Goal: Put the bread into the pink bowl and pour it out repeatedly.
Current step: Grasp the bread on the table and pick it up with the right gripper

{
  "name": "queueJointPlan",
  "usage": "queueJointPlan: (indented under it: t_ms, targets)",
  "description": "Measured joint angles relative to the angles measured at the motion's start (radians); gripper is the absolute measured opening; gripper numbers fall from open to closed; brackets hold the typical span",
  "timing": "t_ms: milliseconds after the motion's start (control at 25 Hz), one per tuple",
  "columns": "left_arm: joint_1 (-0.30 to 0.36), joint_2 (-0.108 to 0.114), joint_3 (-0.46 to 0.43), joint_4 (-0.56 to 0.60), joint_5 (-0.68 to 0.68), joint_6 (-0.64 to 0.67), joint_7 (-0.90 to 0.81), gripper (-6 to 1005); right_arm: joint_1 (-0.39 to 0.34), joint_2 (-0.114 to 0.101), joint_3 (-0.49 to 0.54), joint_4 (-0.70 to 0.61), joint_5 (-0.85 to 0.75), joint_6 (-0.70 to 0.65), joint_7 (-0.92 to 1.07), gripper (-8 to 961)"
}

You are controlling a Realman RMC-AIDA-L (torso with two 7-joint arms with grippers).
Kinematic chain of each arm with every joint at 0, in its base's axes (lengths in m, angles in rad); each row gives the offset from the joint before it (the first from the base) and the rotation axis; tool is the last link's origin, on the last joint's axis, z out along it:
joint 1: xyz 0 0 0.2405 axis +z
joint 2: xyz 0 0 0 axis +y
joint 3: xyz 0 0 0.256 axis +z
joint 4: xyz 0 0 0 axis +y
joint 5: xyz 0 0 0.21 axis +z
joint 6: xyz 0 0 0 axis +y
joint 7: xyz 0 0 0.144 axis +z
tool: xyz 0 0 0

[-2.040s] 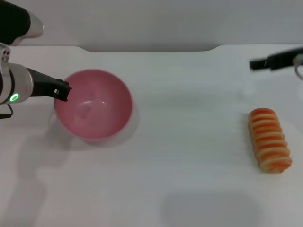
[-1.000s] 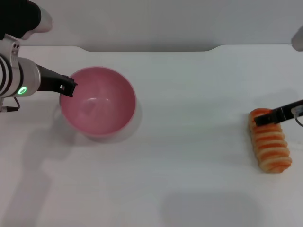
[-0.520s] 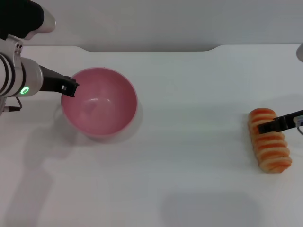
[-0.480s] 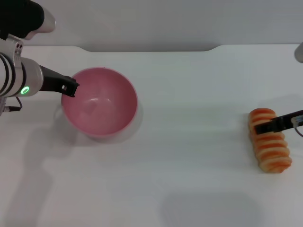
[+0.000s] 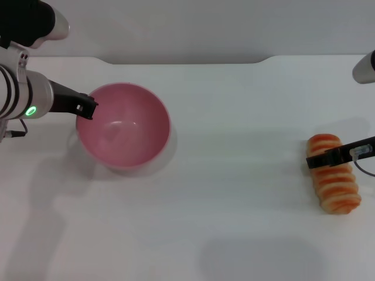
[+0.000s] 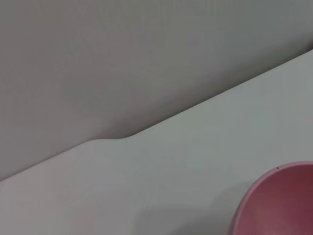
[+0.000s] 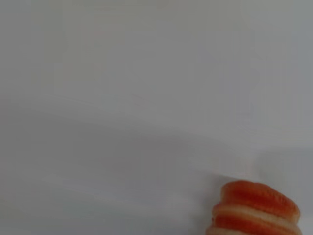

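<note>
the right gripper (image 5: 319, 159) lies across the far part of the bread (image 5: 334, 181); whether it is released or clenched cannot be told. the bread, a ridged golden loaf with orange-brown crosswise bands, rests on the smooth white worktop (image 5: 234, 205) near its right edge. the left gripper (image 5: 87, 108) sits at the rim of the bowl (image 5: 124, 126), its grip unclear too. the bowl is round, deep, glossy pink, upright near the worktop's left edge.

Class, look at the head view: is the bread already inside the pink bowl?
No. The bread lies on the table far to the right of the pink bowl, which holds nothing.
</note>
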Motion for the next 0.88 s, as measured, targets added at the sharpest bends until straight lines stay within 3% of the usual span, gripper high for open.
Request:
queueJointPlan:
  t_ms: [880]
  targets:
    - [-0.02,0.0,0.007,-0.021,0.0,-0.004,0.002,44,-0.035,-0.004,0.017,0.024,0.008,-0.023,-0.005,830]
